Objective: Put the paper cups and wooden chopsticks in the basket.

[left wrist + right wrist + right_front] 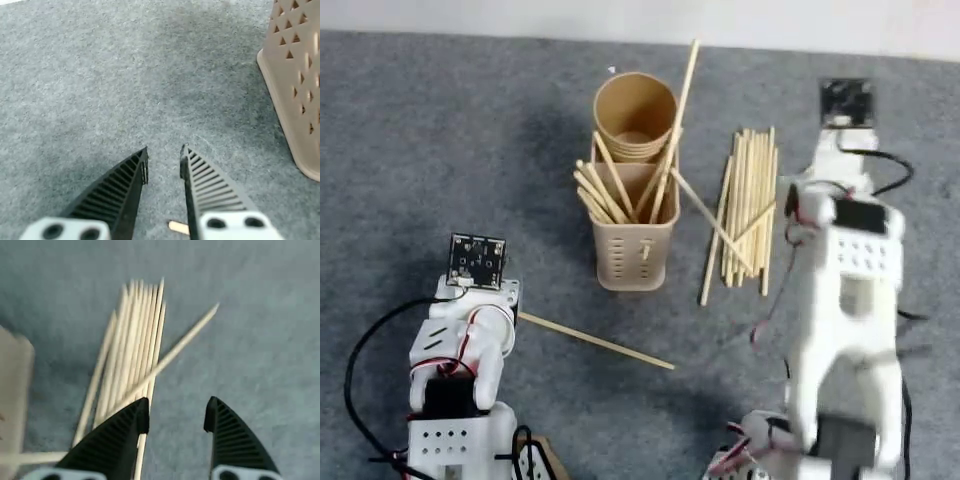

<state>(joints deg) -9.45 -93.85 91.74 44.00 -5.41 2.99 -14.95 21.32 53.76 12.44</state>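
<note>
A grey carpet (440,130) covers the table. The left gripper (162,150) points down at bare carpet, jaws a little apart and holding nothing, with one loose chopstick (595,340) just by it. The right gripper (175,410) hangs just right of the chopstick pile (750,200), jaws wider and holding nothing. Left of the pile stands the basket (635,255), with chopsticks inside and stacked paper cups (633,115) at its far end.

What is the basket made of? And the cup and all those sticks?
The basket looks like beige plastic: it has smooth matte walls with neat cut-out holes. The paper cups seem to be dull brown paper, thin-rimmed and stacked one inside another. The chopsticks look like pale bare wood, thin and straight, though they could be bamboo.
</note>
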